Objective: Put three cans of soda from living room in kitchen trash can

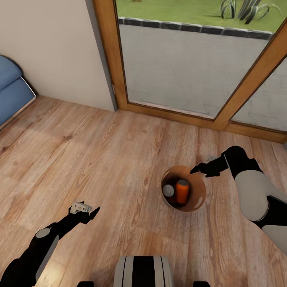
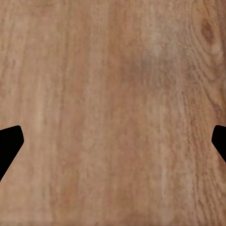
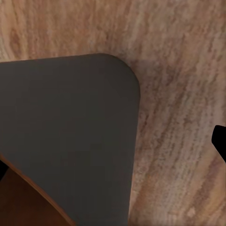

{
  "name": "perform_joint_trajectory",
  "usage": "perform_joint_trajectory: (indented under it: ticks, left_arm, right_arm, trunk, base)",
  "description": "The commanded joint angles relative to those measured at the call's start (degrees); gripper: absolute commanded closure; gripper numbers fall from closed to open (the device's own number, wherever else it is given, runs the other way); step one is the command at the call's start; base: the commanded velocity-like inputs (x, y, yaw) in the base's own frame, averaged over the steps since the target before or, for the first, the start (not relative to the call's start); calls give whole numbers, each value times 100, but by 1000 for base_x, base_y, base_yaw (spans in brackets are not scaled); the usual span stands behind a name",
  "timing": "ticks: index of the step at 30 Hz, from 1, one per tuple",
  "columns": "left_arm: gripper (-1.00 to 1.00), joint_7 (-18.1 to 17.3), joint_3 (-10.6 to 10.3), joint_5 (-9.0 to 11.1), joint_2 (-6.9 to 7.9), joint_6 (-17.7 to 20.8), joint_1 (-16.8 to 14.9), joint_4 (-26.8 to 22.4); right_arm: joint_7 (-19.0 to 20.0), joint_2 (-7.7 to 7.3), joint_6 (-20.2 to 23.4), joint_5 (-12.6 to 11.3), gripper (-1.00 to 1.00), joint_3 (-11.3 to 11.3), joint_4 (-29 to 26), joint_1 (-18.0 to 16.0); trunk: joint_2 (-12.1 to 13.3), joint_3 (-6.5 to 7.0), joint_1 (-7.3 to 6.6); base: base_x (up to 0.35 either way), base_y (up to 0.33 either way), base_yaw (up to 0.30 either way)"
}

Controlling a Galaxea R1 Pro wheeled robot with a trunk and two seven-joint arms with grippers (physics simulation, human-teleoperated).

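The round tash can, copper-brown inside, stands on the wood floor right of centre in the head view. Two cans of soda are inside it: an orange one and, beside it, a dark one with a silver top. My right gripper hovers at the bin's far right rim with its fingers spread and the bin's rim between them. In the right wrist view that gripper is open, with a curved copper edge at one corner. My left gripper is open over bare floorboards at the lower left.
A wood-framed glass door fills the far side, with a pale wall to its left. A blue sofa juts in at the left edge. A dark grey rounded shape shows in the right wrist view. My trunk is at the bottom.
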Motion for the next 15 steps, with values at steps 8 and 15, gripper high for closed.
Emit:
perform_joint_trajectory:
  ticks: [8, 15]
  left_arm:
    - [-100, 2, 0, -1, 0, 0, -1, 0]
    - [-100, 8, 8, -1, 0, 0, -1, 27]
  right_arm:
    - [-27, -1, 2, 42, -100, 14, -2, 0]
    - [-26, 3, 2, 45, -100, 17, -8, 77]
  trunk:
    - [0, 0, 0]
    - [0, 0, 0]
  base:
    - [0, 0, 0]
    - [0, 0, 0]
